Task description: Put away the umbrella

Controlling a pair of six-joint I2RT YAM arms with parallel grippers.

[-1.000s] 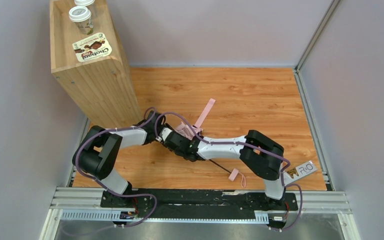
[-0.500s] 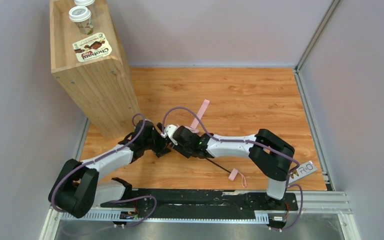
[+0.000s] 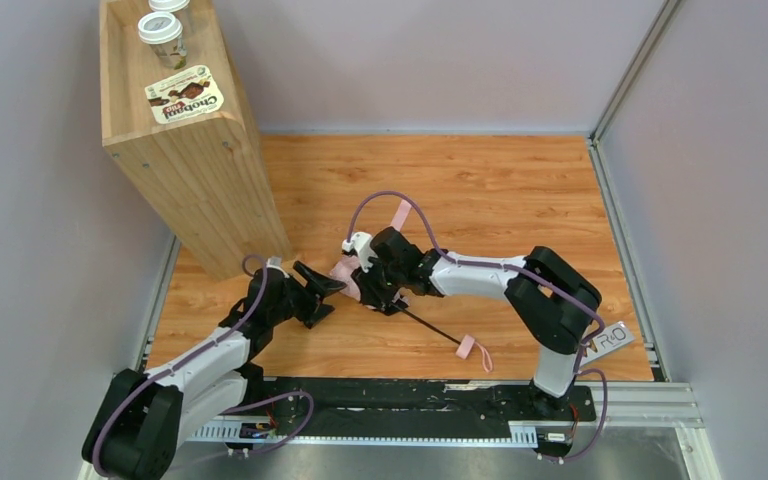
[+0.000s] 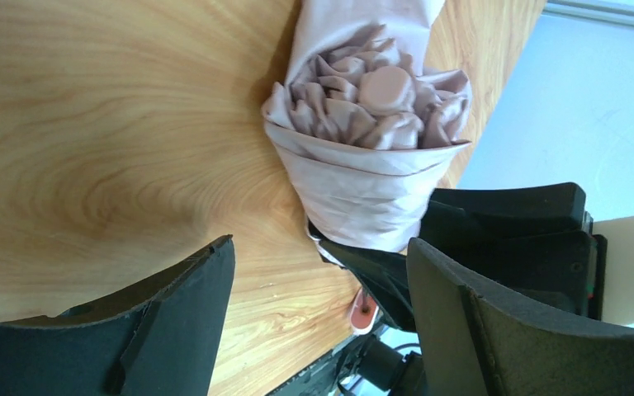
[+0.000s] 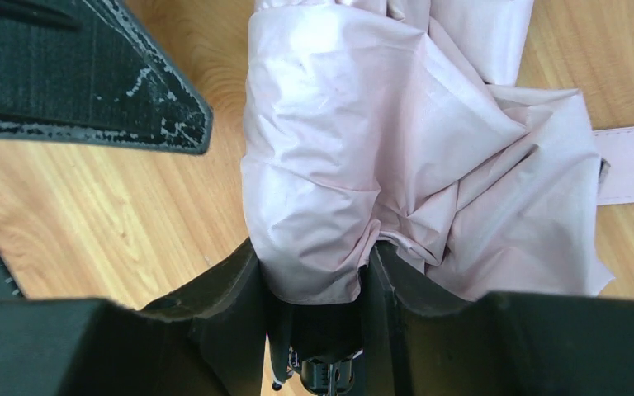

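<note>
The umbrella (image 3: 346, 276) is a small pale pink bundle lying on the wooden table, left of centre. A thin black shaft (image 3: 430, 328) runs from it toward a pink loop (image 3: 470, 348), and a pink strap (image 3: 398, 214) trails away behind. My right gripper (image 3: 368, 284) is shut on the fabric, which fills the space between its jaws (image 5: 318, 268). My left gripper (image 3: 316, 292) stands open just left of the bundle, touching nothing. In the left wrist view the bundle's gathered end (image 4: 380, 107) faces my open left gripper (image 4: 322, 318).
A tall wooden box (image 3: 192, 160) stands at the back left, close to my left arm, with two lidded cups (image 3: 163, 30) and a yoghurt packet (image 3: 185, 100) on top. Grey walls close in the table on the left, back and right. A metal rail (image 3: 400, 425) runs along the near edge.
My left gripper has opened, let go of the umbrella and drawn back left toward the near edge. My right gripper has stayed nearly in place with the bundle.
</note>
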